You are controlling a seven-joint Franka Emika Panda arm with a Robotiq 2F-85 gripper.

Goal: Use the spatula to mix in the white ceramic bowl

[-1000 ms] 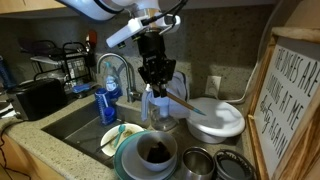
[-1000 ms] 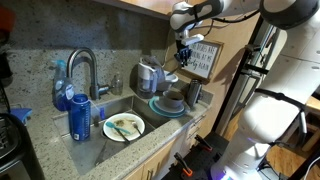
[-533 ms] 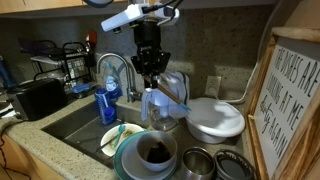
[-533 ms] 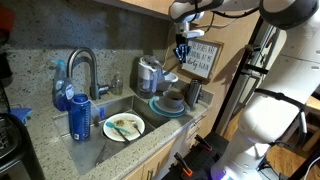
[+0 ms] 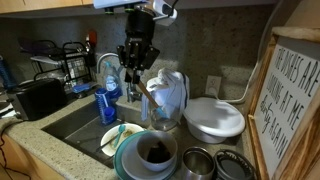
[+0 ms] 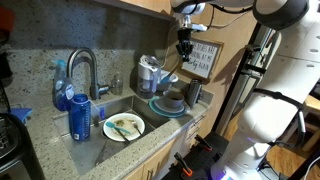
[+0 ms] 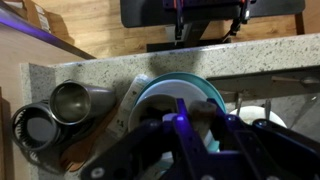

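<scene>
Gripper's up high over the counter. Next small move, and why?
Probably lower the gripper toward the small, deep white ceramic bowl on the teal plate: it hangs well above the bowl, so no mixing is possible yet. The jaws hold a wooden-handled tool.

I saw the Panda arm (image 5: 128,5) reaching in high, wrist turned down at a tilt. The Robotiq gripper (image 5: 135,66) hung slightly tilted, its fingers (image 7: 150,140) drawn nearly together; they pinched a wooden-handled tool.
</scene>
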